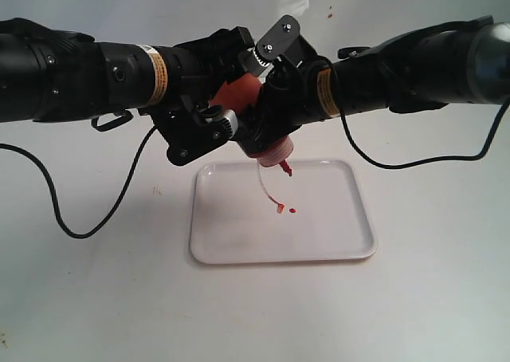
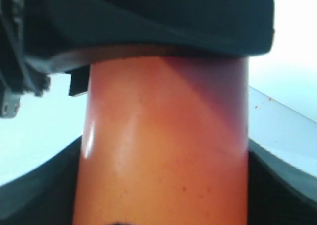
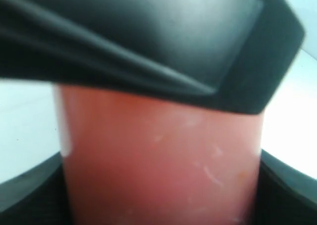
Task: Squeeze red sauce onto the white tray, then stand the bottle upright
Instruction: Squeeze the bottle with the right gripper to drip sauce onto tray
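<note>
The bottle (image 1: 245, 99) hangs tilted above the white tray (image 1: 319, 242), its red nozzle cap (image 1: 284, 167) pointing down over the tray's far part. My left gripper (image 1: 227, 107) is shut on the bottle's upper body from the left. From the right, my right gripper (image 1: 267, 131) is shut on its lower body near the cap. The orange-red bottle wall fills the left wrist view (image 2: 163, 150) and the right wrist view (image 3: 158, 165), with dark fingers at either side. Red sauce (image 1: 280, 207) lies on the tray as small drops and a thin curved strand.
Black cables (image 1: 88, 218) trail over the white table on the left, and another cable (image 1: 414, 159) hangs at the right behind the tray. Small red specks (image 1: 329, 13) mark the back wall. Both arms meet over the tray's far edge.
</note>
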You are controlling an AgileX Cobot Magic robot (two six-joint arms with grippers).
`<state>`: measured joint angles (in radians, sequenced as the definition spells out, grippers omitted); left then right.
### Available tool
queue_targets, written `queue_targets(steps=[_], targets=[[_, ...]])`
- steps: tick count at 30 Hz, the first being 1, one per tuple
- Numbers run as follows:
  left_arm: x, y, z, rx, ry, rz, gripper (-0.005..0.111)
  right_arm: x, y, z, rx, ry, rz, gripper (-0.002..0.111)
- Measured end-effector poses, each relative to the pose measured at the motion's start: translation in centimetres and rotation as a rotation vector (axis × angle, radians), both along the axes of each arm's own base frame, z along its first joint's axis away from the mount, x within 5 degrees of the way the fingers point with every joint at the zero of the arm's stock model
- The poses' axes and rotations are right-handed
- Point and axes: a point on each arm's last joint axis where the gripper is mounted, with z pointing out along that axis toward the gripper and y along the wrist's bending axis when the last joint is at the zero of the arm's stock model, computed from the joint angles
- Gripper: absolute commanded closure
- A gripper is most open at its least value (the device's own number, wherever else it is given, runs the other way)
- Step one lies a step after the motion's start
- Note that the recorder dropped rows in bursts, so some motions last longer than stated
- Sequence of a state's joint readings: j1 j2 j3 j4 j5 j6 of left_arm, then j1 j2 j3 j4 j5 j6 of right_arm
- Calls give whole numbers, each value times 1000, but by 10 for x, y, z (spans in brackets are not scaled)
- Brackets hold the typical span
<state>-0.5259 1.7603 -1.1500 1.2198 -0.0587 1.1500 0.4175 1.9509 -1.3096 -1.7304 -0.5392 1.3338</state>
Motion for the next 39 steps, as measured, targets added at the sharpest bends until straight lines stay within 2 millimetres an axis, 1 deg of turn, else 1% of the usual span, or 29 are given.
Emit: queue_targets(steps=[10, 11, 13, 14, 15, 18, 20, 26, 28, 29, 31, 32, 34, 35, 39], targets=[[0, 0, 0, 0, 0, 0, 107, 0, 0, 0, 1, 1, -1, 107], [0, 0, 0, 0, 0, 0, 107, 0, 0, 0, 1, 1, -1, 104], [0, 0, 0, 1, 0, 0, 107, 0, 0, 0, 5, 3, -4, 95], [0, 0, 0, 1, 0, 0, 107, 0, 0, 0, 4, 2, -3, 86], [0, 0, 0, 2, 0, 1, 107, 0, 0, 0, 6, 2, -4, 74], [0, 0, 0, 2, 0, 1, 107, 0, 0, 0, 8, 4, -4, 25], [0, 0, 0, 2, 0, 1, 107, 0, 0, 1, 11, 5, -5, 3], [0, 0, 2, -3, -3, 1, 107, 0, 1, 1, 23, 12, -1, 4], [0, 0, 2, -3, -3, 1, 107, -1, 1, 1, 30, 16, -1, 8], [0, 0, 2, -3, -3, 1, 107, -1, 1, 1, 30, 16, -1, 15], [0, 0, 2, -3, -3, 1, 107, -1, 1, 2, 32, 17, -1, 36], [0, 0, 2, -3, -3, 1, 107, -1, 1, 2, 32, 17, -1, 53], [0, 0, 2, -3, -3, 1, 107, 0, 1, 1, 30, 15, -6, 92], [-1, 0, 2, -4, -4, 1, 107, 0, 1, 1, 30, 15, -6, 108], [-1, 0, 2, -4, -4, 1, 107, -1, 1, 1, 27, 16, -2, 108]])
